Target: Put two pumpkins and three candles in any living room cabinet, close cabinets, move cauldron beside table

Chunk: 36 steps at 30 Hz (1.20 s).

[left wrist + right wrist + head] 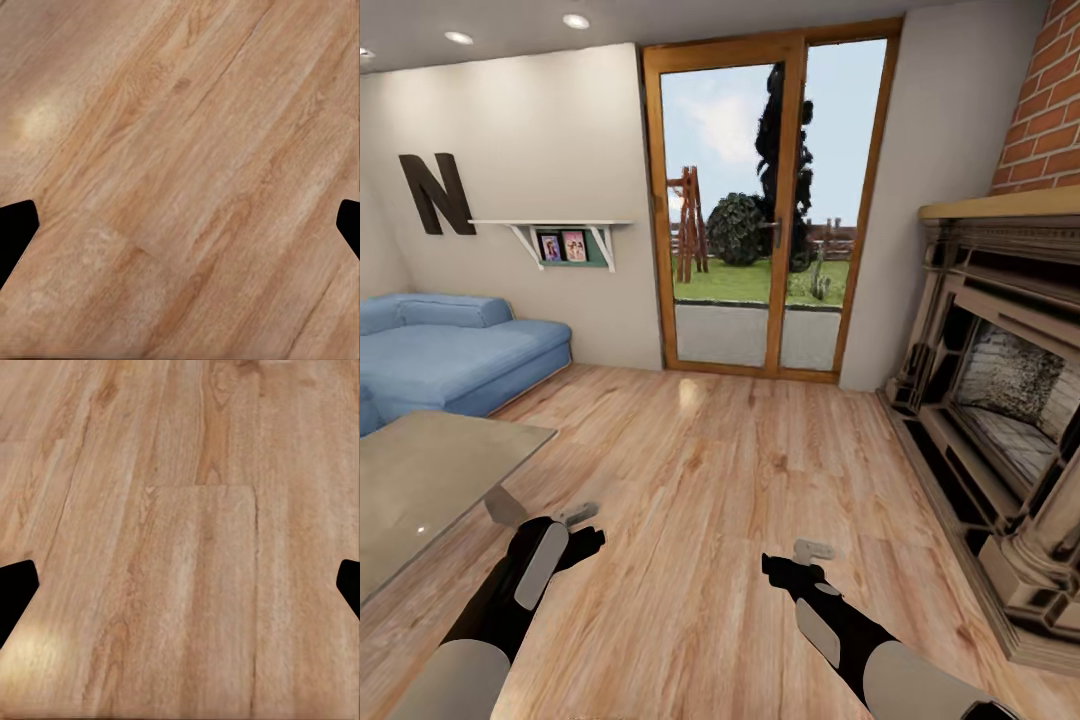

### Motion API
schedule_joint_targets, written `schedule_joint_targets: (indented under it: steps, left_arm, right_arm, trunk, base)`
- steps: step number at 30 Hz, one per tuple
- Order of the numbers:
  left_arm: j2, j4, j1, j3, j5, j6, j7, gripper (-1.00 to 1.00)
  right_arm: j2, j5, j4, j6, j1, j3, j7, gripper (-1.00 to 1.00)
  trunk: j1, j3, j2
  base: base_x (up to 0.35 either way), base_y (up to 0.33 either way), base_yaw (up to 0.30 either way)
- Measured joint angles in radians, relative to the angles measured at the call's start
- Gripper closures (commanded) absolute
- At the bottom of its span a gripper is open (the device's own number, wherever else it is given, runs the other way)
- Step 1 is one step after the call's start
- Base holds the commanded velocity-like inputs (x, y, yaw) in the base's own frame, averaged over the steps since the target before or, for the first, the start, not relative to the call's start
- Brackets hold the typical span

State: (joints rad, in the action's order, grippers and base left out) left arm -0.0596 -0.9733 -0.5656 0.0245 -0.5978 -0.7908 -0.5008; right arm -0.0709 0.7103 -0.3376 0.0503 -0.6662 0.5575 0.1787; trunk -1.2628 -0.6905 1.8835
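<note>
Table [430, 470] lies beside the left fingers [15, 232], seemingly apart.

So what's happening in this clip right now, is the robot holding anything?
Nothing is being handled. The robot stands on the light wooden plank floor of a living room, facing a wood-framed glass door. Both arms are held low in front; the left gripper and right gripper hang over bare floor, jaws spread wide and empty in the wrist views. The glossy grey-green glass table sits to its left, beyond it a blue sofa, and a stone-coloured fireplace stands at right.
</note>
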Motion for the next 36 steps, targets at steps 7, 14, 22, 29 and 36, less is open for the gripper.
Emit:
schedule_joint_targets:
  steps: [7,14,22,29,36]
  left_arm:
    - [0.0,0.0,0.0,0.0,0.0,0.0,0.0,-1.0]
    - [0.0,0.001,0.0,0.0,0.001,0.0,0.0,-1.0]
    - [0.0,0.001,0.0,-0.001,-0.001,0.0,-0.001,-1.0]
    - [0.0,0.0,0.0,-0.002,0.0,0.0,-0.001,-1.0]
    - [0.0,0.0,0.0,0.0,0.001,0.0,-0.001,-1.0]
  right_arm:
    - [0.0,0.0,0.0,0.0,0.0,0.0,0.0,-1.0]
    - [0.0,0.0,0.0,0.0,0.0,0.0,0.0,-1.0]
    - [0.0,0.0,0.0,0.0,0.0,0.0,0.0,-1.0]
    - [0.0,0.0,0.0,0.0,0.0,0.0,0.0,-1.0]
    - [0.0,0.0,0.0,0.0,0.0,0.0,0.0,-1.0]
  trunk:
    - [0.0,0.0,0.0]
    - [0.0,0.0,0.0]
    - [0.0,0.0,0.0]
    - [0.0,0.0,0.0]
    - [0.0,0.0,0.0]
  base:
    - [-0.099,0.0,0.275]
    - [-0.199,0.0,0.275]
    - [-0.074,0.0,0.275]
    - [-0.15,-0.028,0.275]
    - [-0.019,-0.006,0.275]
